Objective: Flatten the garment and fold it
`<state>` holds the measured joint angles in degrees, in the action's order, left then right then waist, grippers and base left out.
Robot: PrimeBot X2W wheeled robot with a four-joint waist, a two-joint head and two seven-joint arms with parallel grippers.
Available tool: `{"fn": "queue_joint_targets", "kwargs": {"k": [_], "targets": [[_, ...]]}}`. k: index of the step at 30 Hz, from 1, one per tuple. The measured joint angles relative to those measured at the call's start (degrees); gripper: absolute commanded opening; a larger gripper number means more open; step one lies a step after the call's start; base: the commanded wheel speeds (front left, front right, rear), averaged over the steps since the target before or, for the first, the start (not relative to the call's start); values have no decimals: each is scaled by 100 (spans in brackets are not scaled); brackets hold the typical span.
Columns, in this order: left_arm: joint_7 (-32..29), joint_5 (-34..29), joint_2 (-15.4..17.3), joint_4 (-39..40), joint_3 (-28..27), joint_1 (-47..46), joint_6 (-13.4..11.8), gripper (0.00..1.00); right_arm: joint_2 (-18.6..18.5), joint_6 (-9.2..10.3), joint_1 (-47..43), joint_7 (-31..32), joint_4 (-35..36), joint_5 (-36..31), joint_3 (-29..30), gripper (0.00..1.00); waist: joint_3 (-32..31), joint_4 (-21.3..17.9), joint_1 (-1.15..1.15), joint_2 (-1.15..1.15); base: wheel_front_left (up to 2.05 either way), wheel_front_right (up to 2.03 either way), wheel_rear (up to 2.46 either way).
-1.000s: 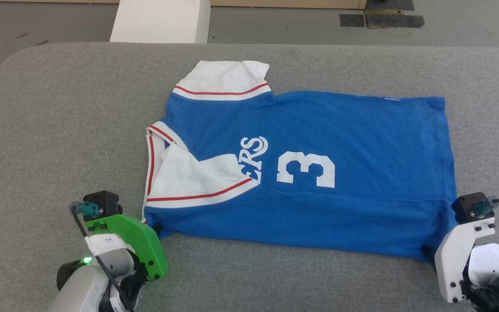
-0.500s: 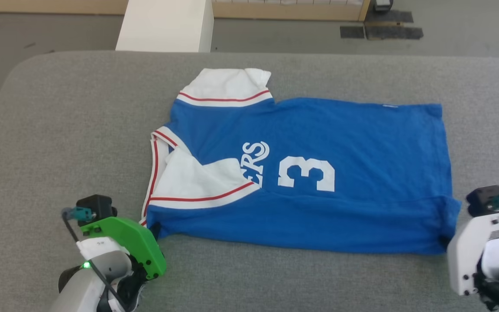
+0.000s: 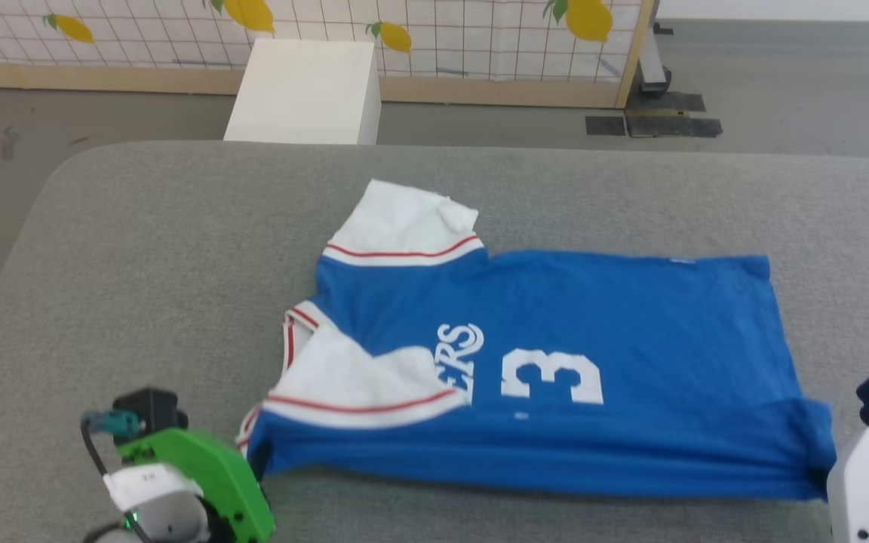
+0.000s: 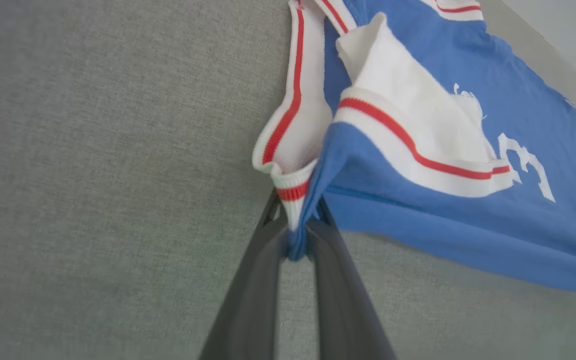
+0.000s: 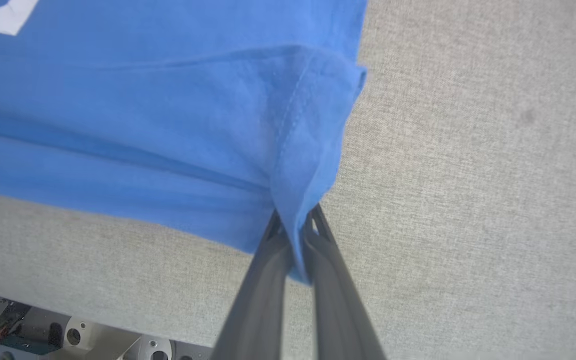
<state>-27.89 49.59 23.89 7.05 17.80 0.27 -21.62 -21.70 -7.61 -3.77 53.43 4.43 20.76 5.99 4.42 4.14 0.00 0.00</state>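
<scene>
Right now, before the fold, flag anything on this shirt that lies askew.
On the shirt, the near sleeve is flopped inward over the chest, hiding the start of the lettering. The far sleeve sticks out flat, its tip curled over.

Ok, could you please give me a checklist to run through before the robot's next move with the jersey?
1. Left pincer shut on the garment at its collar-end near corner: ok.
2. Right pincer shut on the near hem corner: ok.
3. Near edge fairly straight between the two grips: ok.
4. Near sleeve spread flat: not ok, it lies folded over the chest lettering.
5. Far sleeve smooth: not ok, its tip is turned over.
6. Bare grey surface beyond the garment's far edge: ok.
</scene>
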Motion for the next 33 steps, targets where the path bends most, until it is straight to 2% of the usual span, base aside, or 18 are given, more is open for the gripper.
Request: {"fn": "queue_joint_targets", "kwargs": {"k": [5,14,15,16,17,18,22,28,33], "targets": [[-180,119,16,71,96,465,-194,0,90,0,-222,9,-138,-13,10,0,-19,-3,0,0,0,0,0],[-379,279,-77,-625,266,497,-124,0,167,0,-219,-203,-855,-109,-241,0,47,-40,0,0,0,0,0],[-378,283,-89,-667,258,467,-114,5,189,0,-199,-299,-928,-123,-243,0,50,-47,0,0,0,0,0],[-379,286,-93,-702,257,437,-110,100,198,0,-187,-360,-987,-137,-249,13,48,-50,0,0,0,0,0],[-380,287,-92,-721,252,424,-107,100,205,0,-174,-402,-1031,-153,-254,43,43,-50,0,0,0,0,0],[-379,286,-87,-722,225,412,-108,100,223,0,-160,-466,-1074,-158,-245,100,33,-51,0,0,0,0,0],[-443,286,69,-626,116,371,-145,100,204,1,-136,-643,-1127,-155,-142,100,-23,-58,0,0,0,0,0],[-524,204,447,35,-104,305,-315,100,81,1,-68,-787,-837,49,209,100,-147,-86,0,0,0,0,0],[-65,22,506,443,-336,-62,-293,100,19,2,280,-1104,-408,110,610,100,-214,-142,0,0,0,0,0]]}}
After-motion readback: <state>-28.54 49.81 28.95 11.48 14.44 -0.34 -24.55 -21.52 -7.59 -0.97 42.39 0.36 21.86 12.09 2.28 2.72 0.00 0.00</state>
